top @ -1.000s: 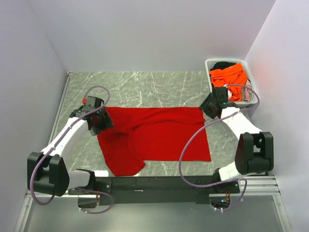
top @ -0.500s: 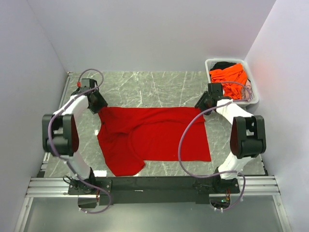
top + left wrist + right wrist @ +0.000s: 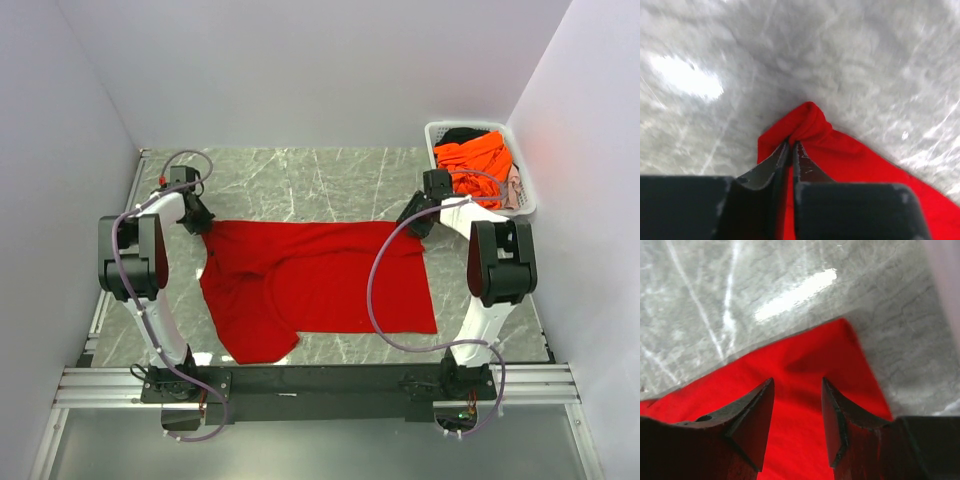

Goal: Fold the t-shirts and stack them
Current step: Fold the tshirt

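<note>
On the table (image 3: pixel 300 180), a red shirt (image 3: pixel 330 280) is pinched by the left hand (image 3: pixel 791 146); the right hand (image 3: pixel 797 390) is held open.

Lab test cell (blank walls (image 3: pixel 300 70), marbled tabletop (image 3: pixel 330 180)).

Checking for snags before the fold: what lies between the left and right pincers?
Only the red t-shirt: its far edge runs from the left pincer to the right pincer, with nothing on it. The top view shows this.
</note>
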